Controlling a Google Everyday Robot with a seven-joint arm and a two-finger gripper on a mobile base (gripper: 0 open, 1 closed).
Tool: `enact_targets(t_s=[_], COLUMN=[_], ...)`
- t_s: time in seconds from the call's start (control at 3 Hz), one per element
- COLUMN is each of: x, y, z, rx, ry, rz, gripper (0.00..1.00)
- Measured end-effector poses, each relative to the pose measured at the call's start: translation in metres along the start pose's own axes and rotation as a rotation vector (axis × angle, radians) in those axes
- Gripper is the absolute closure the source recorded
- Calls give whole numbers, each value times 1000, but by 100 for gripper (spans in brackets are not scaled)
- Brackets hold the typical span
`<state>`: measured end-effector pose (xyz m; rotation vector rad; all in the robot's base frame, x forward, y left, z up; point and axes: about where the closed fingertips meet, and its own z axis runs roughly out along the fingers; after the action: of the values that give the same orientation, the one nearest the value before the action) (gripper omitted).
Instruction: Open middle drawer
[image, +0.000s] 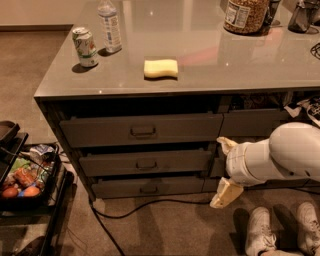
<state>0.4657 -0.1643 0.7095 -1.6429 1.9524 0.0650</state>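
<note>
Tool (218, 173) just beside middle drawer (115, 163)

Three wide drawers (145, 162), one can (86, 47), one bottle (110, 25), one sponge (161, 68), one gripper (225, 169) beside drawers

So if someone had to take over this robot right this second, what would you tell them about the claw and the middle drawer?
Claw: open and empty, with its fingers spread one above the other. It is low on the right, just past the right end of the middle drawer.
Middle drawer: its front is roughly in line with the drawers above and below, and none of its inside shows.
Handle: at the centre of the drawer front, well to the left of the claw, not gripped.
Done: the claw is at about drawer height.
Left: move the claw left to the handle, close on it, and pull the drawer out.
</note>
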Motion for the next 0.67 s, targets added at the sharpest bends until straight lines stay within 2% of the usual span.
enact_targets(t_s=[0.67], x=[0], y=[0], z=[0], rx=[-2], ry=[-7], rz=[-17], gripper=[0])
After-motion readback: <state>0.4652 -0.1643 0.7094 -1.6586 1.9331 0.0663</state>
